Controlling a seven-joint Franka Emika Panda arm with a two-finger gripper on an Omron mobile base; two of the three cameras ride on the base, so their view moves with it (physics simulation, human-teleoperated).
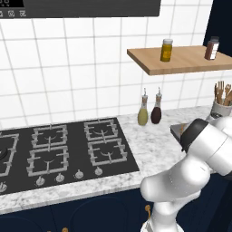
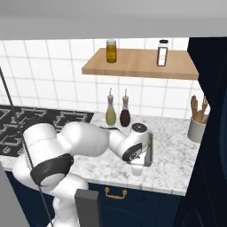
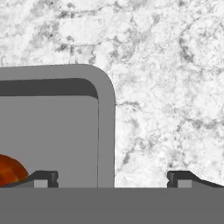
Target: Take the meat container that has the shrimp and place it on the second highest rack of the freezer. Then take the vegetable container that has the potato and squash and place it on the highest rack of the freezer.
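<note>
In the hand view a grey container (image 3: pixel 52 131) with a rounded corner lies on the marble counter (image 3: pixel 166 87). A rounded orange-red piece (image 3: pixel 11 170) shows at its lower left; I cannot tell whether it is the squash or the shrimp. My gripper (image 3: pixel 113 179) is open and points down, with the container's right wall between its fingertips (image 3: pixel 41 178). From the left base view a dark corner of the container (image 1: pixel 176 132) peeks out behind my arm. In the right base view the gripper (image 2: pixel 138 170) hangs just above the counter. The freezer and its racks are out of view.
Two oil bottles (image 2: pixel 111 113) stand against the tiled wall. A wooden shelf (image 2: pixel 142 64) with two jars hangs above them. A utensil crock (image 2: pixel 197 126) sits at the counter's right end, beside a dark navy panel. The black stove (image 1: pixel 63 149) lies to the left.
</note>
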